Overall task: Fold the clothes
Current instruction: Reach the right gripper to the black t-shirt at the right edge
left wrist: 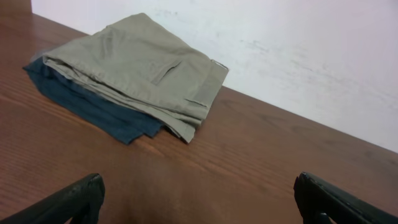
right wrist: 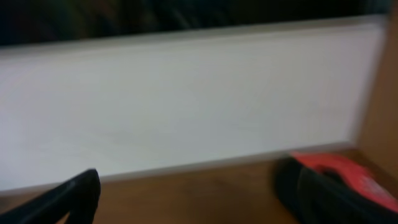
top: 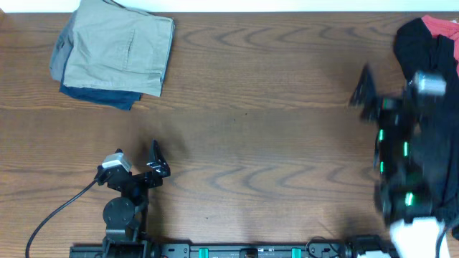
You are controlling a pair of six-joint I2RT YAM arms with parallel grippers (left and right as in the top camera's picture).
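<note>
The clothes are a crumpled black T-shirt (top: 424,44) at the table's right edge, lying partly under my right arm. In the right wrist view the T-shirt (right wrist: 287,184) is a blurred dark mass at the lower right, close to the right finger. My right gripper (top: 393,80) hovers over the T-shirt's left side, blurred, its jaws wide apart and empty (right wrist: 199,190). My left gripper (top: 136,152) rests near the front left, far from the T-shirt. It is open with only bare wood between its fingers (left wrist: 198,190).
A folded stack sits at the back left, khaki trousers (top: 118,44) over a dark blue garment (top: 100,95), and shows ahead of the left gripper (left wrist: 137,68). A red garment (top: 443,27) lies by the T-shirt at the back right. A white wall (right wrist: 186,99) runs behind the table.
</note>
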